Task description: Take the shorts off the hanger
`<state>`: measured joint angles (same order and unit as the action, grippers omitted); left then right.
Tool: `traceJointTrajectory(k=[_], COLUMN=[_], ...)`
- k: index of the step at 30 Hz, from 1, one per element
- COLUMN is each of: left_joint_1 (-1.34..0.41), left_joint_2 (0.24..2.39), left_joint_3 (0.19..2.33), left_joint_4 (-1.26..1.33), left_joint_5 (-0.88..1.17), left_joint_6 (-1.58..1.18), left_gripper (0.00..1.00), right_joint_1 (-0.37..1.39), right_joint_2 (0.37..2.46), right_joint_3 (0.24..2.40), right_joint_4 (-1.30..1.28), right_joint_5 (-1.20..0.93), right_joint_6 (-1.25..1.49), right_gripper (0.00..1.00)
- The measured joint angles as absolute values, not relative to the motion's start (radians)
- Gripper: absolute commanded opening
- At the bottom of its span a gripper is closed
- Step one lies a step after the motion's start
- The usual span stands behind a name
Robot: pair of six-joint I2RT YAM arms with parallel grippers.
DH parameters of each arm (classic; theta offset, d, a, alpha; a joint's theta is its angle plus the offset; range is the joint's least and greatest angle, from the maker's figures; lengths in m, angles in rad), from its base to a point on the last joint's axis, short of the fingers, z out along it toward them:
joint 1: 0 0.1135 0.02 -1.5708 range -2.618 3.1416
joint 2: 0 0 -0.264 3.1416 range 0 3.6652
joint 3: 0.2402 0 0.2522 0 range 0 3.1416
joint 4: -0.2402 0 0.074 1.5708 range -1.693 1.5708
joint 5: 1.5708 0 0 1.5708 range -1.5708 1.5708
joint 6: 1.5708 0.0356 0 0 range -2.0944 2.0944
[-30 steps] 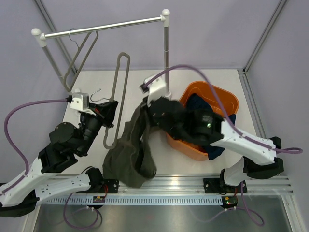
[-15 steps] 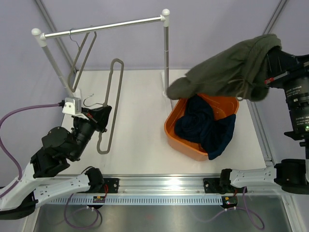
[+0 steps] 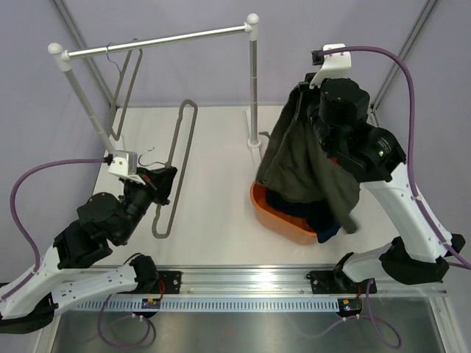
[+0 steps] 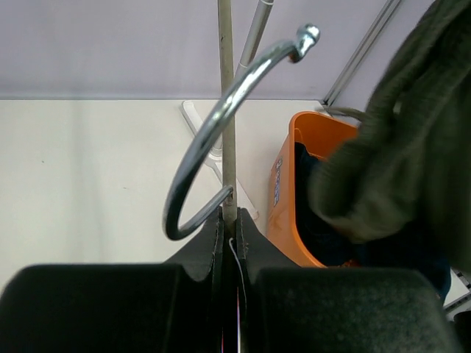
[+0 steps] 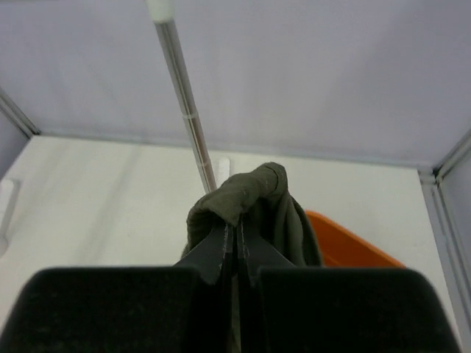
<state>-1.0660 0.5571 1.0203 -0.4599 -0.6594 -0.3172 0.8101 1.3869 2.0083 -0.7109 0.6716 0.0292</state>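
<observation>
– Lilac walls (image 3: pixel 331 29) and a white table (image 3: pixel 221 147), with a metal clothes rack (image 3: pixel 162 40) at the back: where are the shorts?

– The olive shorts (image 3: pixel 302 162) hang from the right gripper (image 5: pixel 237 234), lifted high at the table's right side. Its jaws are pinched tight on a bunched fold of the cloth. The rest drapes down over the orange basket (image 3: pixel 276 213), the lowest leg trailing past the basket's near rim.

– And in the basket?

– A dark blue garment (image 3: pixel 318 218), mostly hidden behind the hanging cloth.

– The hanger?

– The grey hanger (image 3: pixel 179 154) is bare and well apart from the shorts, stretched out over the left half of the table. The left gripper (image 4: pixel 229 220) grips it with jaws clamped together at the base of its chrome hook (image 4: pixel 221 125). Whether its far end touches the table cannot be told.

– Anything else on the rack?

– A second hanger (image 3: pixel 126 77) hangs from the rail at the left end.
</observation>
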Motion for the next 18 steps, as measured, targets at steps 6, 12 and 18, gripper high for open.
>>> traceJointTrajectory(k=[6,12,18], left_joint_1=[-1.066,-1.066,-1.066], left_joint_2=[0.557,0.583,0.667], left_joint_3=[1.012,1.019,1.097], left_joint_4=[-0.471,-0.501,-0.61], left_joint_5=[-0.654,-0.617,-0.514], left_joint_6=[-0.323,-0.323,-0.323], left_gripper=[0.0,0.0,0.0], right_joint_1=[0.572,0.488,0.468], right_joint_2=[1.36,1.166,0.98], right_joint_3=[1.885,1.563,1.076], right_joint_4=[-0.765,-0.732,-0.657], right_joint_5=[0.443,0.361,0.286], right_joint_6=[0.189,0.295,0.407], right_gripper=[0.0,0.03,0.06])
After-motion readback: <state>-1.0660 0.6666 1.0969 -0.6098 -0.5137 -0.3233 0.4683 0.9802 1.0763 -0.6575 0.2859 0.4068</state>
